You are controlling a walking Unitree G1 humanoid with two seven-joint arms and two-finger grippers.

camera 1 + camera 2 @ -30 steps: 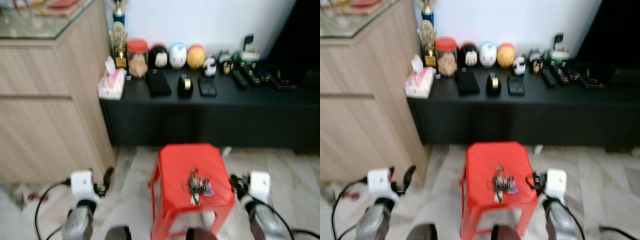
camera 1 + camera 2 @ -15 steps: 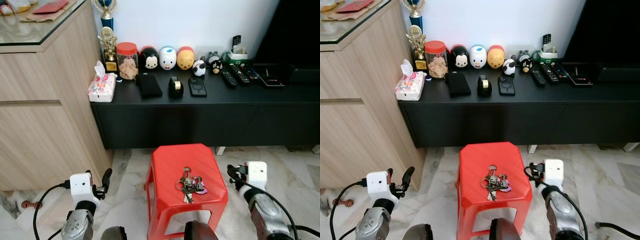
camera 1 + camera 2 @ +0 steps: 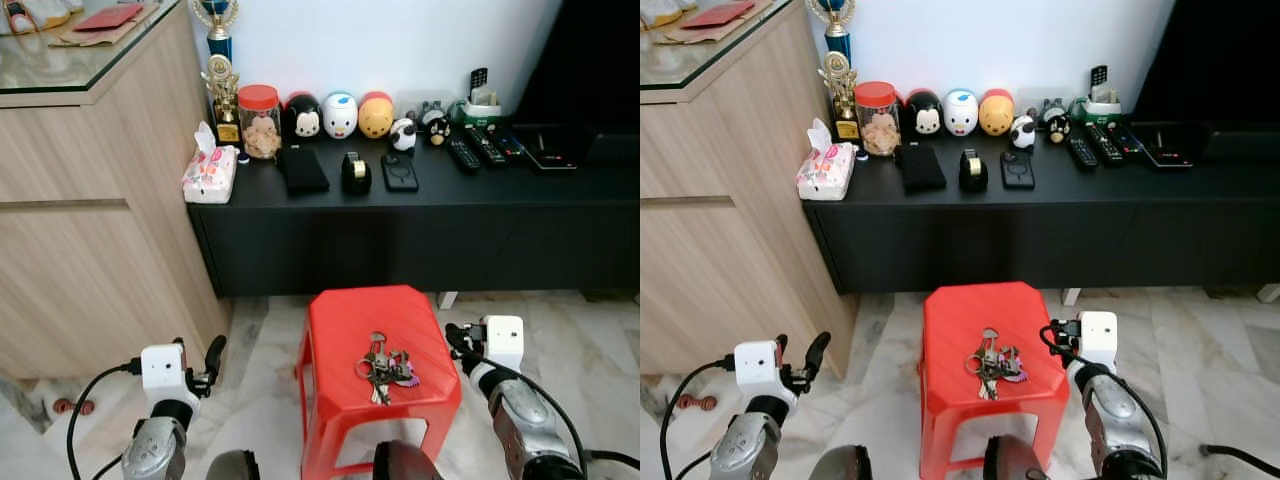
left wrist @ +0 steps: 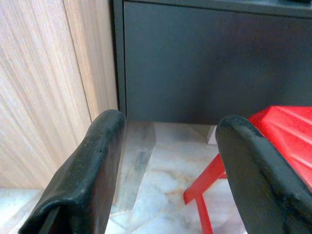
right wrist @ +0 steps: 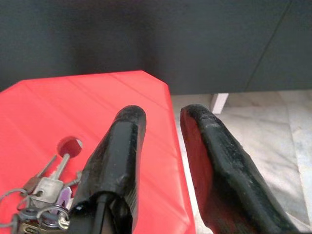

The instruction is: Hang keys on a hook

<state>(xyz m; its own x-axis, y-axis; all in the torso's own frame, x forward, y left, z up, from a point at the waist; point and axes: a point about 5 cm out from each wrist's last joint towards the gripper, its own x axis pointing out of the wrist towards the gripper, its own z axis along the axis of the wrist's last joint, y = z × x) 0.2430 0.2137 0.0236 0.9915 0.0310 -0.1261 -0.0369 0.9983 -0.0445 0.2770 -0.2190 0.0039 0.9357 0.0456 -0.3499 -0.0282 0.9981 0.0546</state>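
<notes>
Keys lie in a bunch mid-top of the red stool, long axis running twelve to six, at about nine o'clock from my right pincer, fingers slightly parted and empty, the nearer one I judge, while my left pincer hovers spread well apart.

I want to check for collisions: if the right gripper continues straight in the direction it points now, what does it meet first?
Probably the black cabinet front, past the red stool corner; depth is unclear.
</notes>
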